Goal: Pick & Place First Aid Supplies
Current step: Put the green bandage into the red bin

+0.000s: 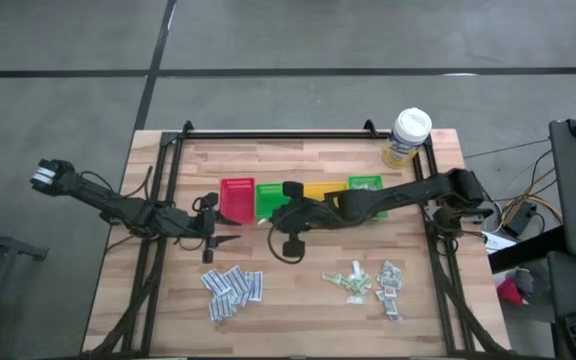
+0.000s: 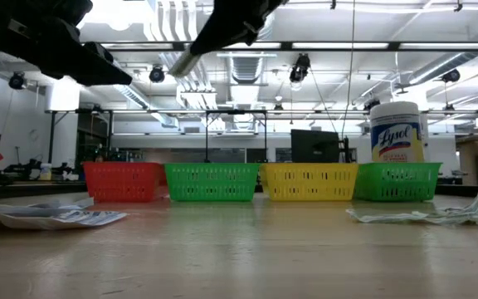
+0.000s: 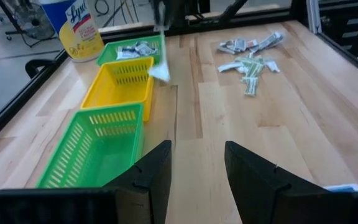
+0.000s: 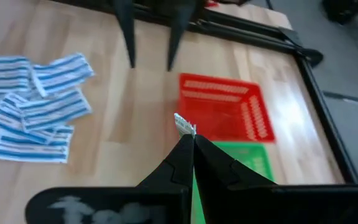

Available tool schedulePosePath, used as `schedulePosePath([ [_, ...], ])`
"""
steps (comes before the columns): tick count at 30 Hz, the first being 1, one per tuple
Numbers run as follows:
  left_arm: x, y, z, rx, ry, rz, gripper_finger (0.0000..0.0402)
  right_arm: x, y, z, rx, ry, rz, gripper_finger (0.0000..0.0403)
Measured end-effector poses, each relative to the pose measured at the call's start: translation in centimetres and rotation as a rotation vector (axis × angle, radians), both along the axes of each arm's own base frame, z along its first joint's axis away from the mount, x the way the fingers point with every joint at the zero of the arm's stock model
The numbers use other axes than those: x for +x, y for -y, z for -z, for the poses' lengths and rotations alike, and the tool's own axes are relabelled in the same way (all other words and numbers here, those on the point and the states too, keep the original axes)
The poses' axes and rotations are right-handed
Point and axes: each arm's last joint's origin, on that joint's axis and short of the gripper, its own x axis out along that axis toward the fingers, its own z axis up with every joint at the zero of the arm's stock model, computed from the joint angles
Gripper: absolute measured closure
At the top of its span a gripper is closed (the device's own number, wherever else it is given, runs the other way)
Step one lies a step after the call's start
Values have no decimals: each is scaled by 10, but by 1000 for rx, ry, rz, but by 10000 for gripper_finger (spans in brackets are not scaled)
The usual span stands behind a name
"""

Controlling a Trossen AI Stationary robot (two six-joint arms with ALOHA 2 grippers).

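1. Carrying a single sachet [image 4: 184,124] is the step in hand: the right tool [image 4: 191,144] has its fingers pressed together on a small white packet, pinched by one edge, and it hangs above the row of bins, over the inner green bin [image 1: 269,197] and close to the red bin [image 1: 236,198].
2. Sitting beside the red bin on its outer side, the left tool [image 1: 220,229] waits with its fingers spread and nothing between them.
3. Lying on the counter [image 1: 308,300] in front of the red bin is the white-blue pile [image 1: 233,287] of sachets; a second mixed heap [image 1: 373,282], pale green and silver, lies in front of the outer green bin [image 1: 365,186].
4. Already holding a few packets is the outer green bin, next to the wipes tub [image 1: 407,137]; the yellow bin [image 3: 120,87] and the inner green bin look empty in the left wrist view.
5. Judging from this, sorting is in its early part, with most supplies not yet binned.
6. Next, the right tool needs to bring this packet to the left tool's open fingers, then part its own only once those have closed on it, so the light sachet changes hands rather than fluttering onto the counter.
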Motion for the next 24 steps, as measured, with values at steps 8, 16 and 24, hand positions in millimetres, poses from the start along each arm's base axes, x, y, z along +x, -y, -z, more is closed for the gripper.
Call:
schedulePosePath([
  [8, 6, 2, -5, 7, 66, 14, 252, 11, -2, 18, 19, -12, -8, 394],
  [16, 19, 6, 3, 27, 60, 14, 252, 18, -4, 16, 51, 64, -22, 394],
  [24, 30, 7, 6, 91, 95, -55, 252, 19, -5, 17, 93, 68, -26, 394],
])
